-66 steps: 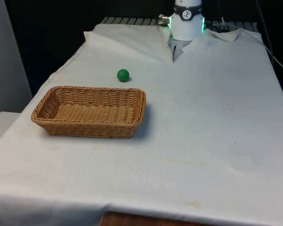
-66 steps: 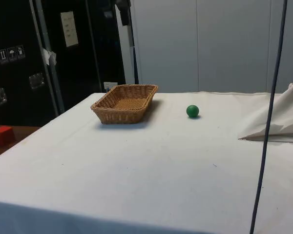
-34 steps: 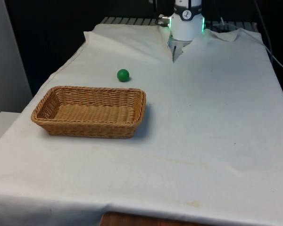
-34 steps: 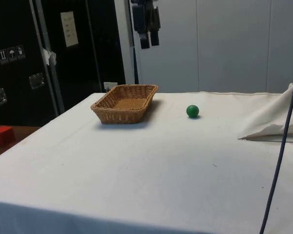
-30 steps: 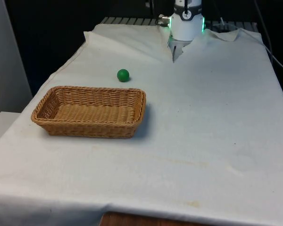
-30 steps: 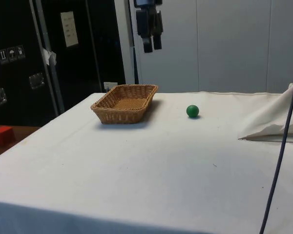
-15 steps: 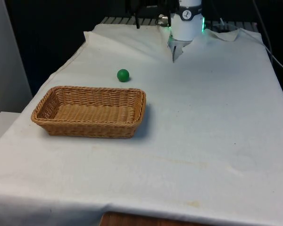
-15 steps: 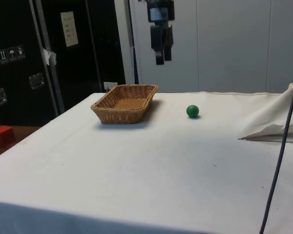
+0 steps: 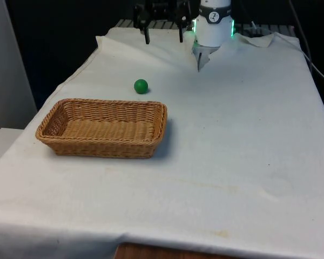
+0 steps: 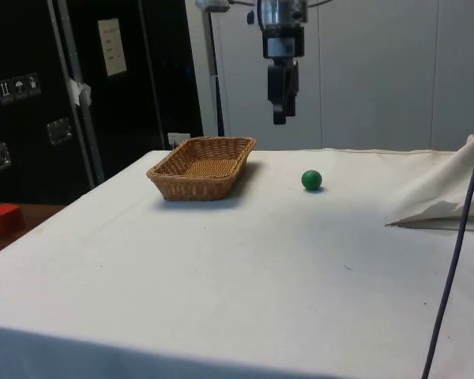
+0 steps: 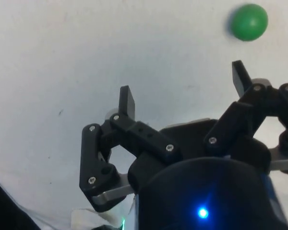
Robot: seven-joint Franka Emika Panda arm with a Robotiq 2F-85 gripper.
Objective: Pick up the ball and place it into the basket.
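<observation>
A small green ball (image 9: 141,86) lies on the white cloth just behind the wicker basket (image 9: 104,143), apart from it. The side view has the ball (image 10: 311,180) to the right of the basket (image 10: 199,185). My gripper (image 9: 163,36) hangs open in the air behind the ball, well above the cloth. Seen from the side, the gripper (image 10: 280,115) is high over the gap between basket and ball. In the wrist view the two black fingers (image 11: 127,102) stand wide apart with nothing between them, and the ball (image 11: 249,22) lies beyond the fingertips.
A raised fold of white cloth (image 10: 446,195) lies at the robot's end of the table. A thin cable (image 10: 450,237) hangs in front of the side camera. A small red box (image 10: 5,219) sits on a low surface off the table.
The gripper has come down from high above and moved towards the ball, turning its fingers. Ball and basket have stayed where they were.
</observation>
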